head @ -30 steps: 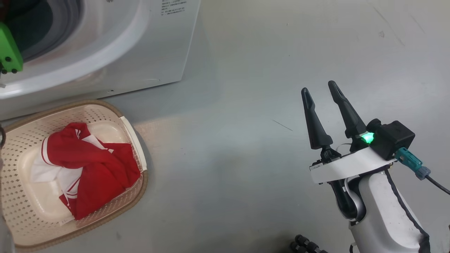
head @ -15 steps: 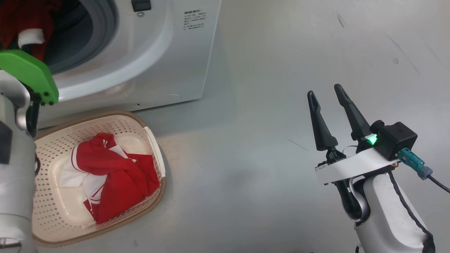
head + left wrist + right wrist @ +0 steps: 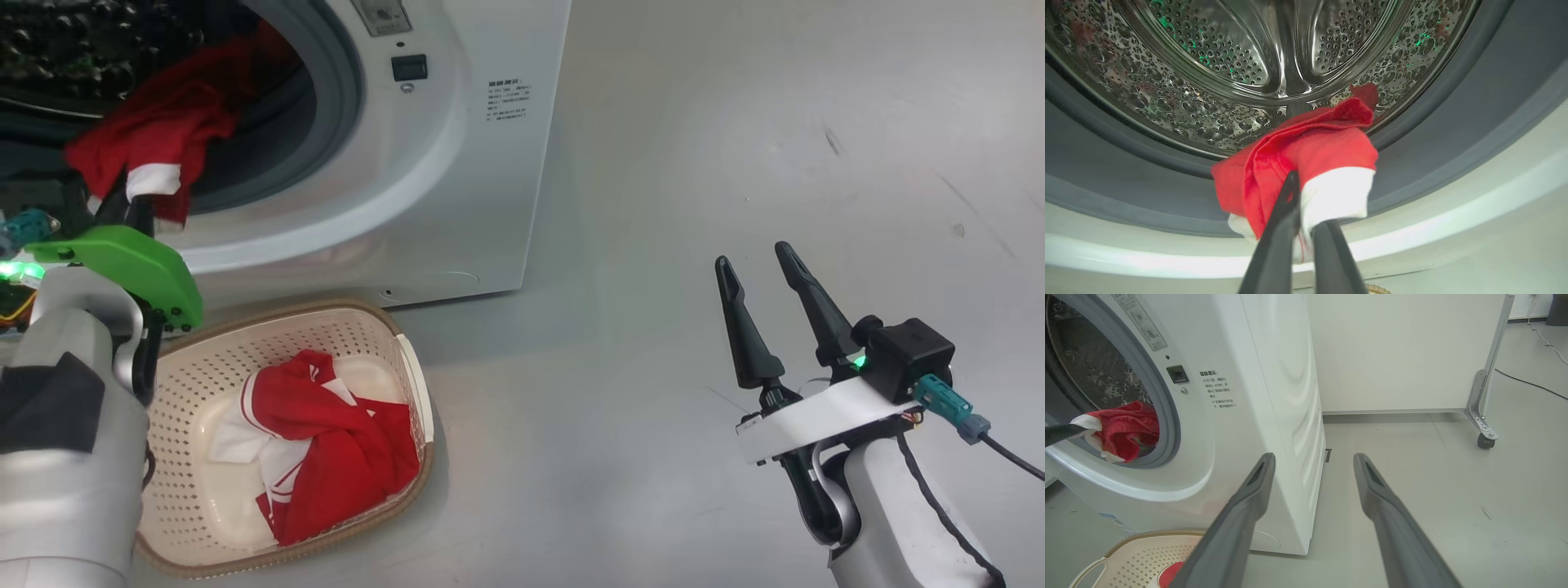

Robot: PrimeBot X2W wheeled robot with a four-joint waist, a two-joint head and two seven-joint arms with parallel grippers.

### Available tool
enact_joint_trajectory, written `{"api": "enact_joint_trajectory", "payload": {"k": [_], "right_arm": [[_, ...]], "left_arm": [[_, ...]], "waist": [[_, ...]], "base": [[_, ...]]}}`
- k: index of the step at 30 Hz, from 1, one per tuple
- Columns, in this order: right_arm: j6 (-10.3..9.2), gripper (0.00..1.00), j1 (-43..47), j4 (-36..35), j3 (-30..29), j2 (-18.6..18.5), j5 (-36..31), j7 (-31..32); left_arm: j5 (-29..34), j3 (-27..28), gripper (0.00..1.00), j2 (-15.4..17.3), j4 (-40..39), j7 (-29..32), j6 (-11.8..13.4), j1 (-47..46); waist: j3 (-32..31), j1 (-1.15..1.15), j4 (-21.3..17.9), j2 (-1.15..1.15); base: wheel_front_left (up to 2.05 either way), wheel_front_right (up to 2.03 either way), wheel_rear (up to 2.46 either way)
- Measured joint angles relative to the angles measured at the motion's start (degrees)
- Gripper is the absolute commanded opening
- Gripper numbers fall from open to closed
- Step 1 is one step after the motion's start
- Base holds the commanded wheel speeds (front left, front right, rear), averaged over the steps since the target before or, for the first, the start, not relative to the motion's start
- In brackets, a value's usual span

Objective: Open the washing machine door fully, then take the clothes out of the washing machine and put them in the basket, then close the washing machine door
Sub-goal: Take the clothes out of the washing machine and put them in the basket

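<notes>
Clothes (image 3: 1323,155) in left hand (image 3: 1308,200) — label (image 3: 506,102) illegible

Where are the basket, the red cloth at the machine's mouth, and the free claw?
basket (image 3: 277,345), head view, perforated back wall.
red cloth (image 3: 1327,153), left wrist view, its red fold above the white cuff.
right gripper (image 3: 753,255), head view, midway between its open fingertips.

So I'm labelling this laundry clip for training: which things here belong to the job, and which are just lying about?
Job:
washing machine
basket
red garment lying in the basket
second red garment at the drum mouth, pinched by the left hand

Lying about:
wheeled panel
floor cable
right hand, open, holding nothing
</notes>
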Motion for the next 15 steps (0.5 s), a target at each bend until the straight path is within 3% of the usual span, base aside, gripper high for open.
{"api": "enact_joint_trajectory", "payload": {"k": [7, 15], "right_arm": [[0.0, 1.0, 2.11, 0.85, 0.07, -0.2, 0.02, 0.0], [0.0, 1.0, 3.59, 0.83, -0.23, -0.23, 0.1, 0.0]], "left_arm": [[-0.01, -0.86, 0.0, -0.85, -1.07, -4.99, -0.74, 3.54], [-0.07, -2.02, 0.0, -1.86, -5.58, -6.49, -1.49, 6.39]], "waist": [[-4.12, 0.0, 1.98, 0.0], [-8.16, 0.0, 4.31, 0.0]], "base": [[0.0, 0.0, 0.0], [0.0, 0.0, 0.0]]}}
